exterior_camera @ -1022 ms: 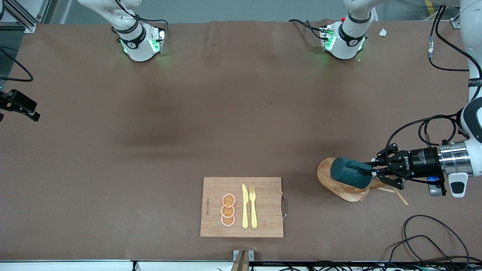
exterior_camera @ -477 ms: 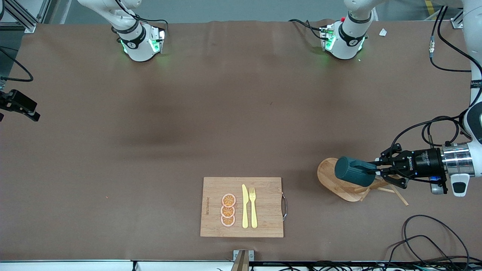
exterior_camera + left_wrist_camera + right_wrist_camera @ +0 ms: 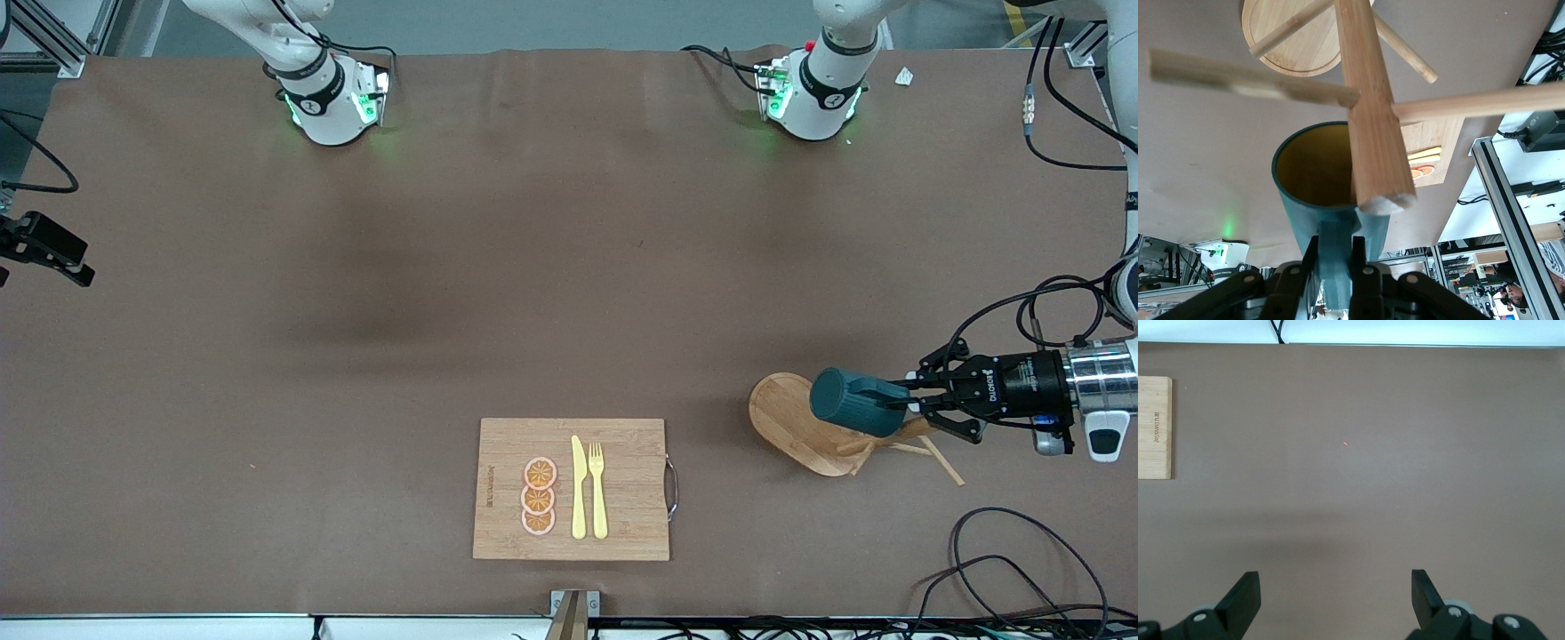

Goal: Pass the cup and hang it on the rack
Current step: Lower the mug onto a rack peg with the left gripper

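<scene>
My left gripper (image 3: 907, 400) is shut on the loop handle of the dark teal cup (image 3: 849, 400) and holds it on its side above the wooden rack (image 3: 787, 422). The cup's mouth faces down and back toward the gripper. In the left wrist view the fingers (image 3: 1310, 257) clamp the handle, and the cup (image 3: 1315, 173) shows its tan inside. The rack's post (image 3: 1371, 120) crosses in front of the cup's rim, with thin pegs (image 3: 1245, 83) spreading from it. My right gripper (image 3: 1335, 587) is open and empty over bare table; it is at the left edge of the front view.
A bamboo cutting board (image 3: 622, 498) with a yellow knife, a fork (image 3: 597, 489) and orange slices (image 3: 539, 496) lies near the front camera's edge of the table. Loose cables (image 3: 1005, 551) lie at the left arm's end.
My left gripper has drawn the cup sideways and slightly down, toward the left arm's end of the table. The rack has stayed put.
</scene>
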